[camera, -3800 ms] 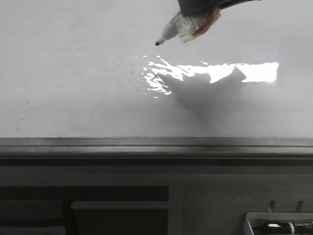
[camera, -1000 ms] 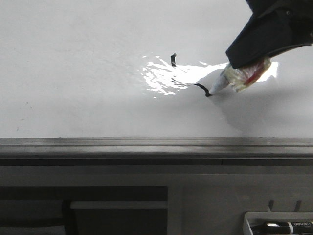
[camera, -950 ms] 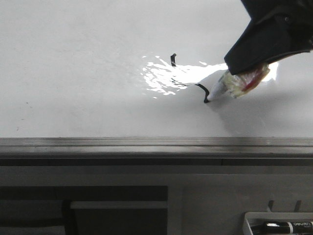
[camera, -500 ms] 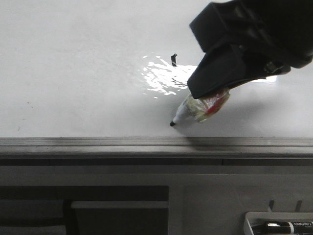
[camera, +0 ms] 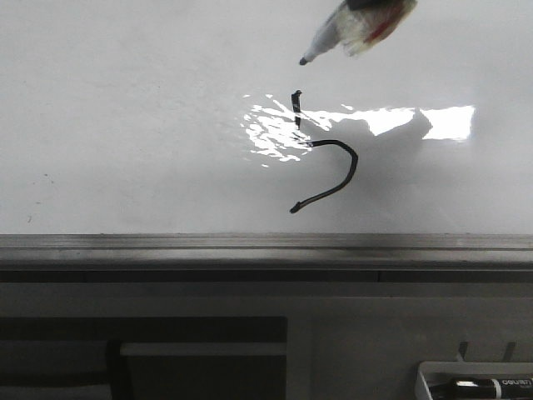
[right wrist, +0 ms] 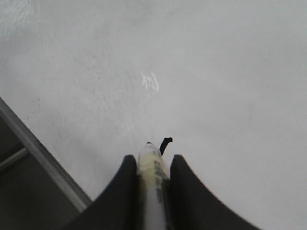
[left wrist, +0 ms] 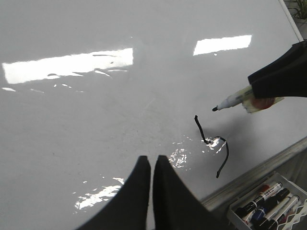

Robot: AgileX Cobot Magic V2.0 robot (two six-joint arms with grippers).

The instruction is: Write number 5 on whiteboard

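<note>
Right pincer (right wrist: 149, 167) clamped on pen (camera: 354, 27), tip lifted off whiteboard (camera: 125, 125), near number 5. Left pincer (left wrist: 151, 165) closed, holding nothing, hanging over whiteboard. Black number 5 (camera: 323, 158) near middle, close to front rail (camera: 266, 248); no top bar. Tray of pens (left wrist: 268, 201) past front right corner.

Marker pen (camera: 350, 29) now lifted above the lengthened number 5 (camera: 325, 167) stroke.
</note>
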